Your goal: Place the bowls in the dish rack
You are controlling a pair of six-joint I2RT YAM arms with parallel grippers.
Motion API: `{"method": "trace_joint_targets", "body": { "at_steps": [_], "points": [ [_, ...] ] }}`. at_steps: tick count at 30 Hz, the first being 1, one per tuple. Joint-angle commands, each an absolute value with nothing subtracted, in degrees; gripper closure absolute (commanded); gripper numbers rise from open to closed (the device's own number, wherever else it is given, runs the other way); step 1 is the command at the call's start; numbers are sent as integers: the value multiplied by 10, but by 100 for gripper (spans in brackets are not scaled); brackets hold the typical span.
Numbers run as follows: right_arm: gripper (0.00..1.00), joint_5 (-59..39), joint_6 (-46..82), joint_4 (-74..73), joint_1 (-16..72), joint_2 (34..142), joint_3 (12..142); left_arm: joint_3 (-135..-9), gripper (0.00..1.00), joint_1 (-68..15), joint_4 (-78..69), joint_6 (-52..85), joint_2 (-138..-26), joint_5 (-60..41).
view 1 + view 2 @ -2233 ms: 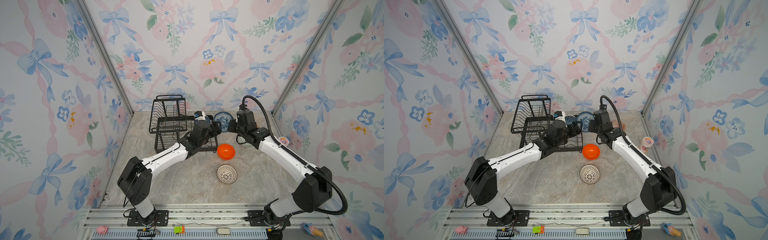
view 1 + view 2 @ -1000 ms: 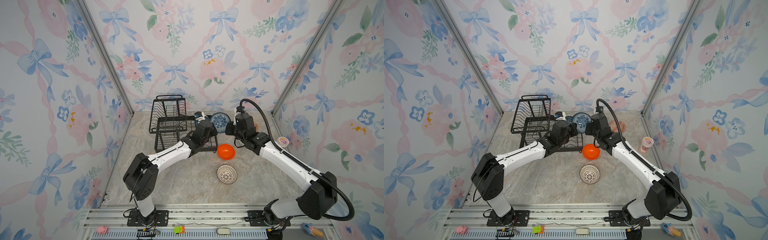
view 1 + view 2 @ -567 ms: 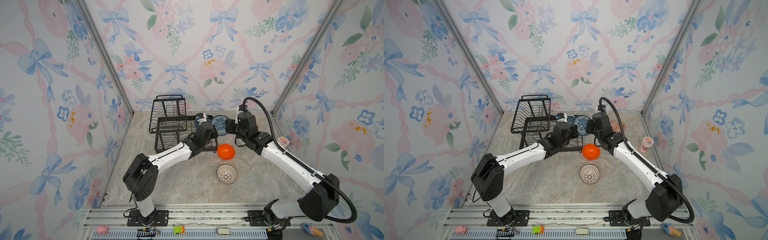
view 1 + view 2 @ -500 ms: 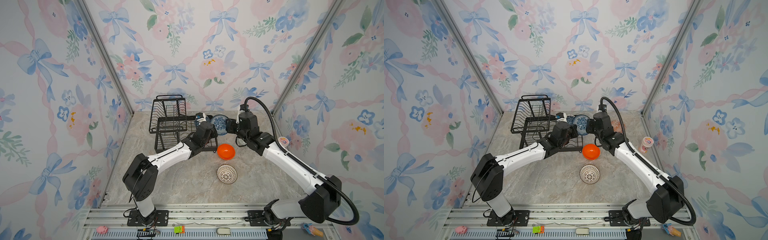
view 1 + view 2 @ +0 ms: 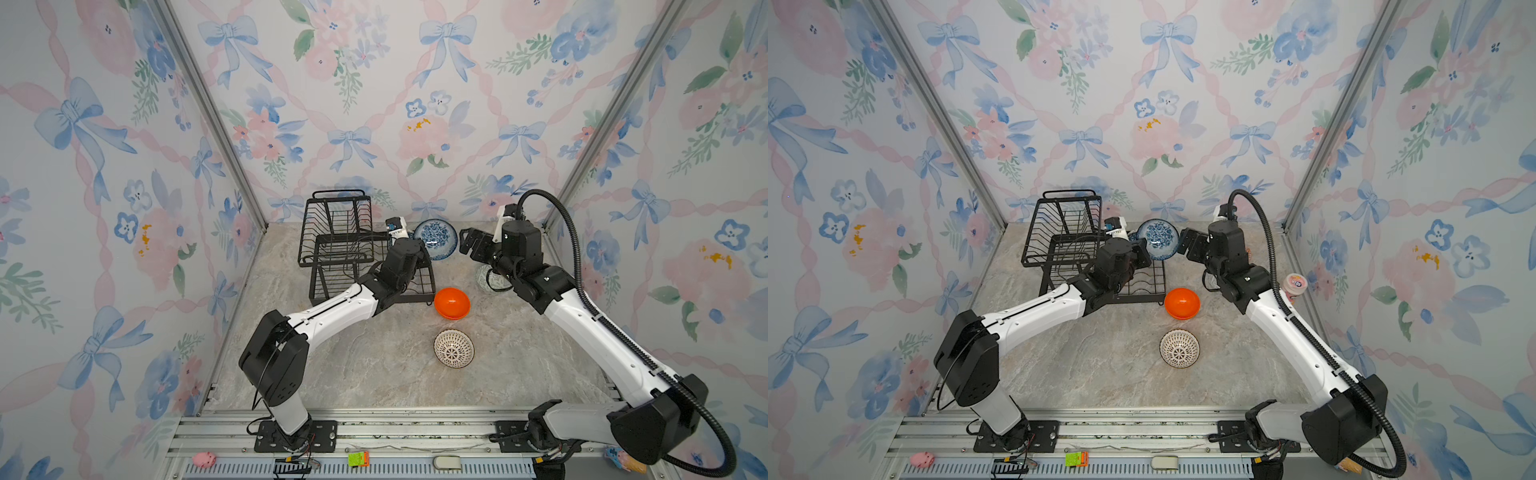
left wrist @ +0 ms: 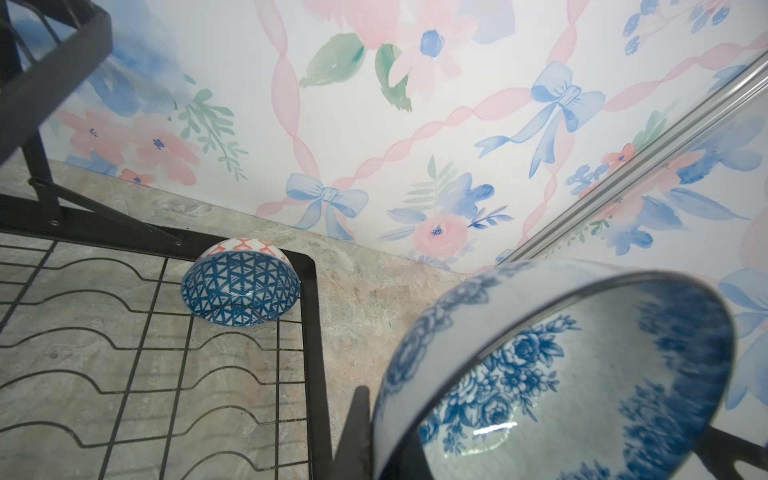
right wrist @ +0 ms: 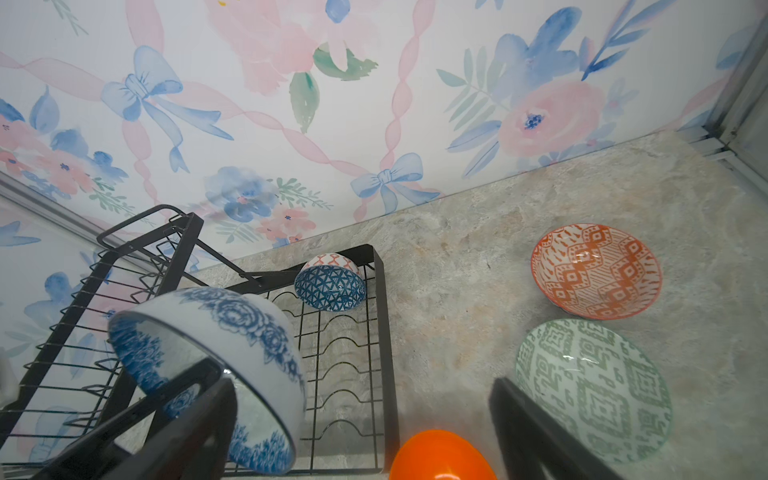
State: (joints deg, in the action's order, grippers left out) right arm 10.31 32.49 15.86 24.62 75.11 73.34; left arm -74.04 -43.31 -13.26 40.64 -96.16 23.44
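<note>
Here, blue geometric bowl [image 6: 241, 291] in dish rack [image 6: 316, 332] corner, left hand [image 5: 422, 250] gripping floral bowl [image 5: 435, 239], right hand [image 5: 471, 248] spread wide.

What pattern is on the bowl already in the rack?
A blue triangle lattice on the bowl, with an orange-and-white patch; clearest in the left wrist view.

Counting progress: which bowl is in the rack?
The blue geometric bowl, in the dish rack, lower tier; the floral bowl is held aloft, the rest on the table.
</note>
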Motion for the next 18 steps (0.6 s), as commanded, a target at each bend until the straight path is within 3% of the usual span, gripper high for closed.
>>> {"method": "trace_joint_targets", "body": {
  "at_steps": [1,5,12,18],
  "points": [
    [3,19,397,135,226,735,748,-757,100,-431,-195,362,-927,283],
    [3,-46,451,69,213,709,727,-749,100,-431,-245,313,-922,311],
    [3,-21,544,66,226,693,748,-735,100,-434,-355,270,-933,375],
    [1,-11,640,38,260,714,771,-743,100,-454,-475,153,-974,444]
  ]
}}
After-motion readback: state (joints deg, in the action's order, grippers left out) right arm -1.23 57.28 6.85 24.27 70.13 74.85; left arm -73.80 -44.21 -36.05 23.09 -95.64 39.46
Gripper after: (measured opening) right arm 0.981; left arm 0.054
